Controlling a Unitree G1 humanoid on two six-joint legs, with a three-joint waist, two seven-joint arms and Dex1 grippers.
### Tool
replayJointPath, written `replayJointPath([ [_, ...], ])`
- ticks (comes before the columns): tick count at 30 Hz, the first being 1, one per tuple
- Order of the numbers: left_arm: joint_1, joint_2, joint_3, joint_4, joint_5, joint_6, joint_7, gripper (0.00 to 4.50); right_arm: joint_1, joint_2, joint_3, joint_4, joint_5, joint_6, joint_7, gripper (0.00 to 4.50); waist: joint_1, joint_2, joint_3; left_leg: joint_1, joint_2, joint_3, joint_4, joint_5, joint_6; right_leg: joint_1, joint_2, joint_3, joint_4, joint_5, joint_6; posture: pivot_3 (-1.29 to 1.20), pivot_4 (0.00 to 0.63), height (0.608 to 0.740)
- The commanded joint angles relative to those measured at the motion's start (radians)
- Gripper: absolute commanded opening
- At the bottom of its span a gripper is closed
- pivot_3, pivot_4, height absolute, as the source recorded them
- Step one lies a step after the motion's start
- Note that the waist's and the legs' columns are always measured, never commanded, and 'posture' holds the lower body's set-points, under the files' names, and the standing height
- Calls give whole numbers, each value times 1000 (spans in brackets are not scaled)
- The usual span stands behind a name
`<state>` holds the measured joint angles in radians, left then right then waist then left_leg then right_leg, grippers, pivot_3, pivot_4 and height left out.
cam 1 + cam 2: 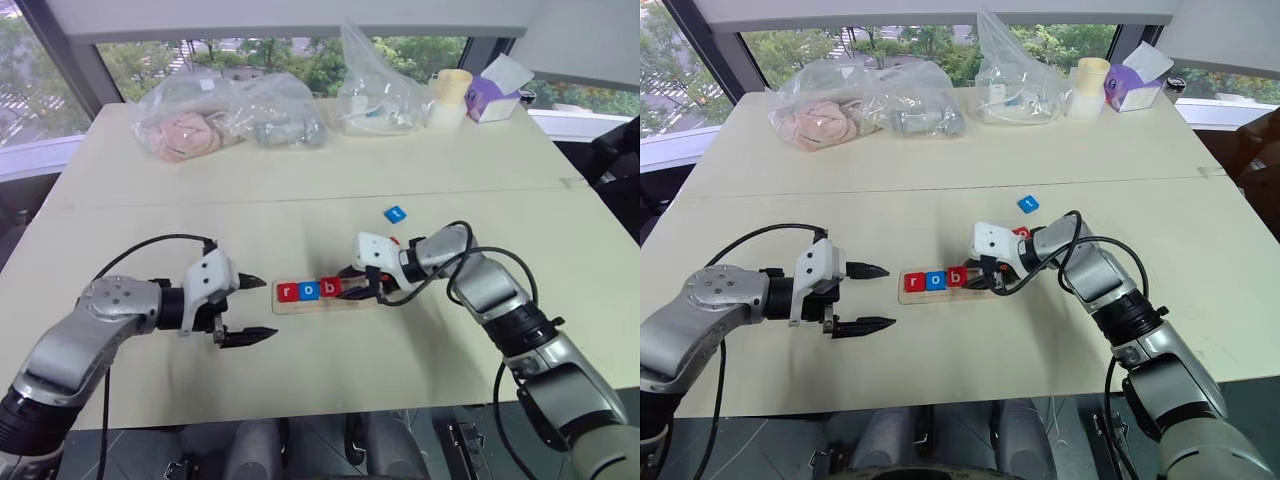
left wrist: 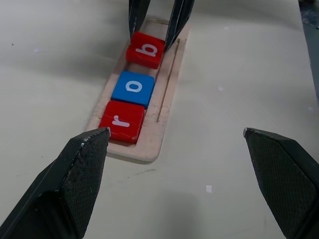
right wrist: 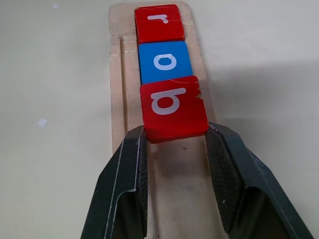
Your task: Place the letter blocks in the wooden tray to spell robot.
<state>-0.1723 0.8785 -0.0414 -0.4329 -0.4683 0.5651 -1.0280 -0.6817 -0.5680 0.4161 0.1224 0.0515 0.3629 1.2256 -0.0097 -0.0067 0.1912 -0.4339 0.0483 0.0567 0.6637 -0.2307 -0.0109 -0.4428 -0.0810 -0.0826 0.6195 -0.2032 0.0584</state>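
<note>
Wooden tray (image 1: 325, 300) lying flat on the pale surface (image 1: 300, 385), long axis running across between the two arms. Three letter blocks seated in its slot, packed edge to edge from the tray's left end: red r (image 2: 122, 121), then blue o (image 2: 133, 88), then red b (image 3: 173, 106). Remainder of the slot, on the tray's right portion, bare wood. Fourth visible block, a blue one (image 1: 395, 213), lying loose on the surface well beyond the tray, toward the far side and a little right of it; letter too small to read with confidence.

Right gripper (image 3: 177, 144) at the tray's right portion, pointed along the slot, black jaws clenched on the red b, one on each side edge of the tile, tips reaching down into the recess. Tile tilted a little, not quite flat against the tray floor.

Left gripper (image 1: 250, 310) hovering just off the tray's left end, aimed at it, jaws released and spread wide, nothing between them, apart from the tray.

Beyond the tray, along the far edge of the surface: clear plastic bags (image 1: 225, 118), a pale cup (image 1: 450, 95), a purple tissue box (image 1: 493, 97).
</note>
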Motion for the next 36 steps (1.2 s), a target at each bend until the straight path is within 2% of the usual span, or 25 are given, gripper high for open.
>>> replayJointPath([
  [1,-22,-4,23,-17,-12,4,7,4500,-25,10,-19,-8,8,-8,5,1094,0,0,0,0,0,0,0,0,0,0,0,0,0,0,0,0,150,740],
  [2,-23,-4,22,-17,-12,4,8,4500,-26,12,-20,-7,10,-3,5,1094,0,0,0,0,0,0,0,0,0,0,0,0,0,0,0,0,150,740],
  [8,-21,-9,17,-11,-5,-1,12,4500,-38,45,-50,5,21,-5,-35,4190,-1,0,0,0,0,0,0,0,0,0,0,0,0,0,0,0,150,740],
  [9,-21,-10,16,-8,-3,-3,11,4500,-42,50,-59,5,29,-5,-38,4484,-1,0,0,0,0,0,0,0,0,0,0,0,1,0,0,0,150,740],
  [14,-50,-14,9,11,4,3,12,4500,-66,75,-144,25,49,-39,-116,4484,0,0,0,0,0,0,0,0,0,0,0,0,1,0,0,0,150,740],
  [20,-88,-43,35,5,-33,34,39,4500,-85,17,-272,143,14,-49,-276,4484,4,0,0,0,-1,0,0,1,-1,0,0,0,1,1,-1,0,150,740],
  [23,-127,-102,76,-3,-80,61,95,4500,-40,-15,-364,141,55,83,-337,4484,5,0,0,0,-1,0,0,1,-1,1,0,0,0,1,0,0,150,740],
  [28,-146,-147,79,-41,-121,112,147,4500,104,-12,-479,-65,142,377,-438,4484,9,0,0,0,0,0,0,1,-1,1,0,0,2,3,3,0,150,740],
  [32,-146,-165,11,-26,-61,79,163,4500,197,58,-497,-227,169,521,-559,4484,0,0,0,3,0,0,0,1,-1,1,0,1,6,1,3,0,150,740],
  [36,-160,-193,-20,-2,-38,53,166,4500,228,147,-478,-291,160,570,-672,4484,-2,0,0,7,0,-1,0,1,-1,2,0,1,8,-2,3,0,150,740],
])
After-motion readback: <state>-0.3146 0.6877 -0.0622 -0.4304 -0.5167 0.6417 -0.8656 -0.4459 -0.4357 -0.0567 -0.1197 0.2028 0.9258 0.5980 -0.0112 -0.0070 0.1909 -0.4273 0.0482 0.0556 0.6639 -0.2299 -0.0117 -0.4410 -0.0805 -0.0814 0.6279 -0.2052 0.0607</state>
